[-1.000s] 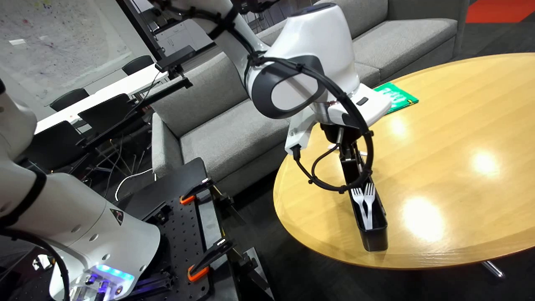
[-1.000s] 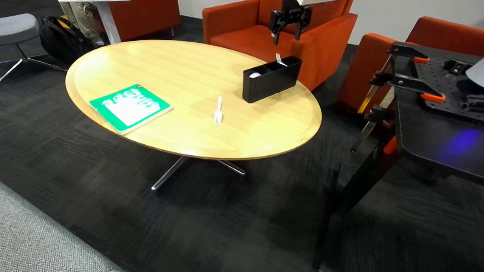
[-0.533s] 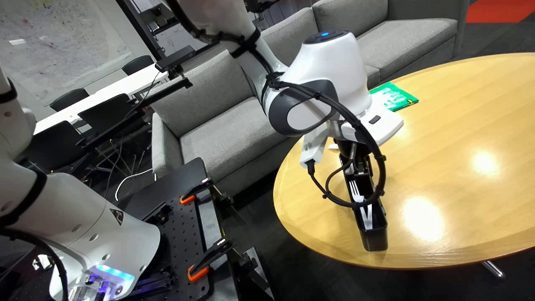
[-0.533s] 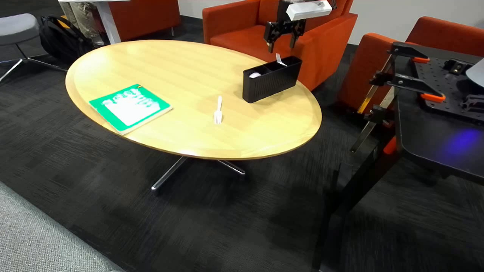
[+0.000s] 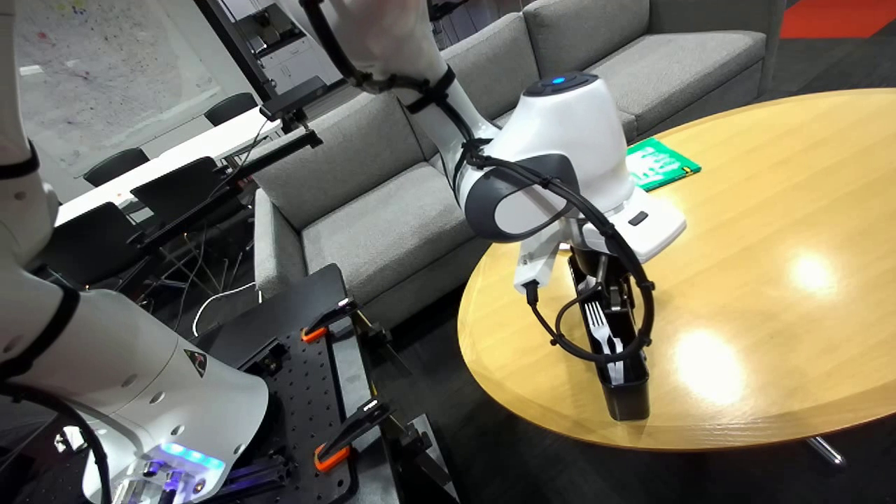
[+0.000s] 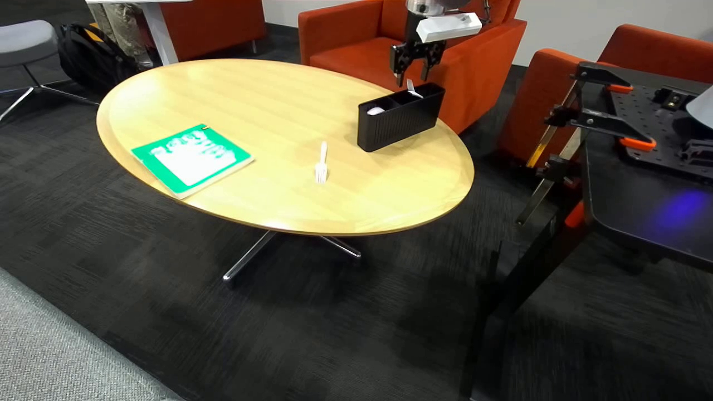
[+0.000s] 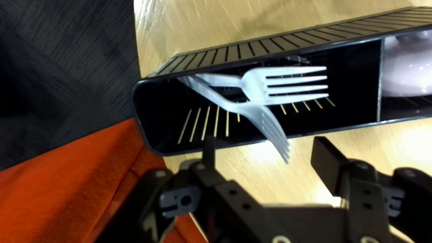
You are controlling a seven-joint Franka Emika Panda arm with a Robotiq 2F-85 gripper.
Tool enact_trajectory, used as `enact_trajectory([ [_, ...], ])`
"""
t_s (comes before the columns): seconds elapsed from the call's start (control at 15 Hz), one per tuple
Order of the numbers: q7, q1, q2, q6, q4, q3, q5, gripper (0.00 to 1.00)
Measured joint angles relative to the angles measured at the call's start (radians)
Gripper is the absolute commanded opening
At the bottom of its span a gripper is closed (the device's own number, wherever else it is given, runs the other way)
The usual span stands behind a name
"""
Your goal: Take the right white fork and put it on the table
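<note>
One white plastic fork [image 6: 321,165] lies flat on the light wooden surface [image 6: 250,100]; two more, making three, sit in a single black ribbed tray [image 6: 401,123]. Of these two, the right white fork [image 7: 236,107] tilts with its tines over the rim; the left fork [image 7: 255,86] crosses it in the wrist view. The pincer [image 6: 412,80] hovers just above, its two fingers spread apart. In an exterior view a black cable [image 5: 617,239] partly hides both tray forks; the wrist view cuts off a rounded pale object [image 7: 406,67] in the next compartment. One green-and-white book [image 6: 192,159] is too washed out to read, a triangular label [image 5: 197,362] too small.
</note>
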Motion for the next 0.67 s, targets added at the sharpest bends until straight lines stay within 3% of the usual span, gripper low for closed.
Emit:
enact_trajectory([
  [0.4, 0.000, 0.020, 0.017, 0.000, 0.010, -0.024, 0.015, 0.00],
  [0.67, 0.002, 0.041, 0.017, 0.000, 0.010, -0.047, 0.016, 0.01],
])
